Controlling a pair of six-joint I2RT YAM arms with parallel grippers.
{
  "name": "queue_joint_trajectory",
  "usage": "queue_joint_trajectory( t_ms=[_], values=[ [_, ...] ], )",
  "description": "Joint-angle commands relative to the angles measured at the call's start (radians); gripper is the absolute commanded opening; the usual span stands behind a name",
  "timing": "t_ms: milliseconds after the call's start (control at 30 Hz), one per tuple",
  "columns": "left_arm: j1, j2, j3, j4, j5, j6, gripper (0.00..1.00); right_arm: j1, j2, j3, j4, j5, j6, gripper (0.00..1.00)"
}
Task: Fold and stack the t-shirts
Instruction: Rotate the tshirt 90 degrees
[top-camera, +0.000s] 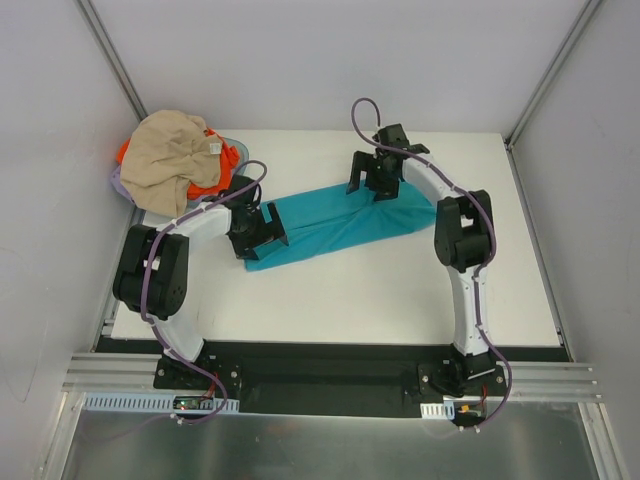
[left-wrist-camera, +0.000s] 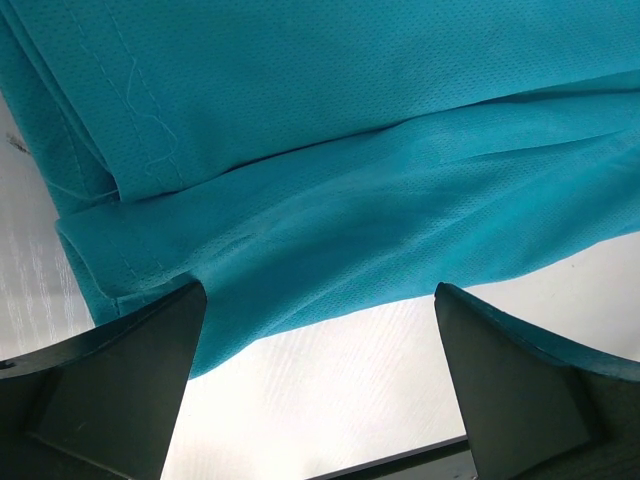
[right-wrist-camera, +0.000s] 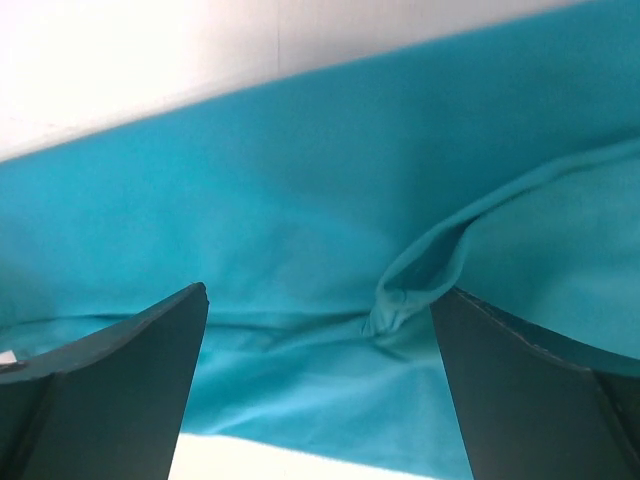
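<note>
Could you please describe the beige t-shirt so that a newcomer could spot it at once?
At the far-left corner of the white table a heap of cloth sits in a grey-blue basket. The beige t-shirt is the crumpled one on top, tan with a small white label, over the bright orange t-shirt.

The right gripper (right-wrist-camera: 320, 295) is spread wide. Its two dark fingers (right-wrist-camera: 110, 390) occupy the lower left and lower right corners, with nothing between them. Beyond the fingers, a teal shirt (right-wrist-camera: 250, 200) fills most of the view. A raised fold (right-wrist-camera: 420, 270) runs through the cloth from the right edge and ends in a small pucker near the right finger. The white table (right-wrist-camera: 150, 60) shows above the shirt, with a narrow strip also visible below it.
</note>
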Motion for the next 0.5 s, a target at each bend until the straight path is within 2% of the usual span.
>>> queue_joint_trajectory(
  t_ms=[0, 200, 467],
  values=[
    [-0.002, -0.014, -0.028, -0.004, -0.012, 0.013, 0.99, -0.001, 0.07, 0.11, 0.037, -0.025, 0.012, 0.97],
    [-0.002, -0.037, -0.08, -0.004, -0.023, 0.014, 0.99, -0.003, 0.059, 0.104, 0.066, -0.053, 0.023, 0.97],
    [-0.005, -0.059, -0.161, -0.004, 0.006, -0.006, 0.99, -0.038, -0.125, -0.085, 0.047, -0.022, 0.006, 0.97]
  ],
)
